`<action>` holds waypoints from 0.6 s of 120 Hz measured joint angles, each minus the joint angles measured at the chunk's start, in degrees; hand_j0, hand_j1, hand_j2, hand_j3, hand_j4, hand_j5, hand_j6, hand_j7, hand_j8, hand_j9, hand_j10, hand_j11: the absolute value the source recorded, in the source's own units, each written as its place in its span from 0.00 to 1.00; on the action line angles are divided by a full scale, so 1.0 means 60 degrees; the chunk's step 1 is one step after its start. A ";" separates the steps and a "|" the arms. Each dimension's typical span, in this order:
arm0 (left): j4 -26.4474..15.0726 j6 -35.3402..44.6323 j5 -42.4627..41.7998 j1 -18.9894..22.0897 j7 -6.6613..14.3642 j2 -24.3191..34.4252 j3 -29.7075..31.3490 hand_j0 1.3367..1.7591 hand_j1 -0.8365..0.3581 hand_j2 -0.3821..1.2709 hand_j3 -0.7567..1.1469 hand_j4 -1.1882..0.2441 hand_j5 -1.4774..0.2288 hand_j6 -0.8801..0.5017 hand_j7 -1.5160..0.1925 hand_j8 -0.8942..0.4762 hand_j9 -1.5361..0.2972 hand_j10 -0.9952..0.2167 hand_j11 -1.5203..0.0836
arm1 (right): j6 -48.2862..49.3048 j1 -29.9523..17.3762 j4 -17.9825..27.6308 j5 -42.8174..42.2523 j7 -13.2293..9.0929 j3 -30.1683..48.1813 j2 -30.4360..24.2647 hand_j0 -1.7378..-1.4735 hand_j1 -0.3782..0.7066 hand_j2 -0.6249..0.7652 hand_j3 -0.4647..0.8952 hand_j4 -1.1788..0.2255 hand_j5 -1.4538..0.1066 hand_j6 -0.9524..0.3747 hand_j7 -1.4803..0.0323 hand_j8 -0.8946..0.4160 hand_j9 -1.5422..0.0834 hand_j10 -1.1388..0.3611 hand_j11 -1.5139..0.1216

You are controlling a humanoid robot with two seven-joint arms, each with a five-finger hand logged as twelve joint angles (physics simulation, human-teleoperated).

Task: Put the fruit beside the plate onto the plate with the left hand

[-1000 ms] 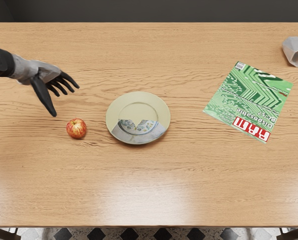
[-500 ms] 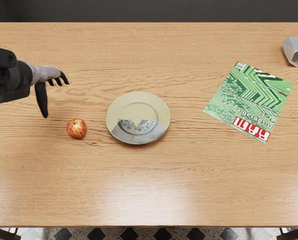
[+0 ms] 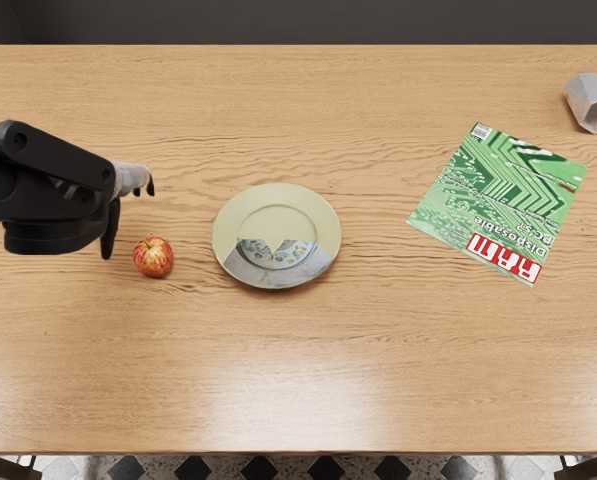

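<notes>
A small red and yellow apple [image 3: 153, 256] sits on the wooden table, a short way left of a shiny round plate [image 3: 276, 234]. Nothing lies on the plate. My left hand [image 3: 125, 200] comes in from the left edge, low over the table and just up-left of the apple, not touching it. Its dark fingers [image 3: 109, 228] hang relaxed and hold nothing; the bulky black forearm [image 3: 43, 190] hides most of the palm. The right hand does not show.
A green magazine [image 3: 500, 200] lies flat on the right part of the table. A grey crumpled object [image 3: 592, 101] sits at the far right edge. Bare wood [image 3: 298, 360] stretches in front of the plate and apple.
The left hand has rotated and dropped lower, moving down and right towards the apple. The forearm now covers more of the hand. Apple and plate have not moved.
</notes>
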 joint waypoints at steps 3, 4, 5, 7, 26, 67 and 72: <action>0.0008 -0.0030 -0.0033 0.0040 0.0003 -0.0101 -0.0008 0.76 0.74 0.26 0.40 0.66 0.68 0.46 0.70 0.47 0.66 0.62 0.75 | 0.0000 0.0001 0.0000 0.0000 0.0000 -0.0001 0.0000 0.30 0.06 0.44 0.34 0.82 0.90 0.69 0.95 0.66 0.92 0.74 0.90; 0.0011 -0.0037 -0.0043 0.0051 0.0004 -0.0138 -0.0011 0.76 0.74 0.26 0.40 0.66 0.68 0.46 0.70 0.47 0.66 0.62 0.75 | 0.0000 0.0001 0.0000 0.0000 0.0000 -0.0001 0.0000 0.30 0.06 0.44 0.34 0.82 0.90 0.69 0.95 0.66 0.92 0.74 0.90; 0.0014 -0.0044 -0.0052 0.0063 0.0005 -0.0171 -0.0016 0.76 0.74 0.26 0.40 0.66 0.68 0.46 0.70 0.47 0.66 0.62 0.75 | 0.0000 0.0001 0.0000 0.0000 0.0000 0.0000 0.0000 0.30 0.06 0.44 0.34 0.82 0.90 0.69 0.95 0.66 0.92 0.74 0.90; 0.0020 -0.0056 -0.0067 0.0080 0.0006 -0.0223 -0.0028 0.76 0.74 0.26 0.40 0.66 0.68 0.46 0.70 0.47 0.66 0.62 0.75 | 0.0000 0.0002 0.0000 0.0000 0.0000 0.0000 0.0000 0.30 0.06 0.44 0.34 0.82 0.90 0.69 0.95 0.66 0.92 0.74 0.90; 0.0150 0.0042 -0.0224 0.0396 0.0012 -0.0669 -0.0188 0.76 0.74 0.26 0.40 0.66 0.68 0.46 0.70 0.47 0.66 0.62 0.75 | 0.0000 0.0002 0.0000 0.0000 0.0000 0.0001 0.0000 0.30 0.06 0.44 0.34 0.82 0.90 0.69 0.95 0.66 0.92 0.74 0.90; 0.0631 0.1117 -0.0303 0.1064 0.0026 -0.1217 -0.0294 0.76 0.74 0.26 0.40 0.65 0.67 0.45 0.70 0.47 0.66 0.61 0.74 | 0.0000 0.0001 0.0000 0.0000 -0.0001 0.0001 0.0000 0.30 0.06 0.44 0.34 0.82 0.90 0.69 0.95 0.66 0.92 0.74 0.90; 0.0653 0.1147 -0.0305 0.1137 0.0027 -0.1255 -0.0296 0.76 0.74 0.26 0.40 0.65 0.67 0.45 0.69 0.47 0.66 0.61 0.74 | 0.0000 -0.0001 0.0000 0.0000 0.0000 0.0001 0.0000 0.30 0.06 0.44 0.34 0.82 0.90 0.69 0.95 0.66 0.92 0.74 0.90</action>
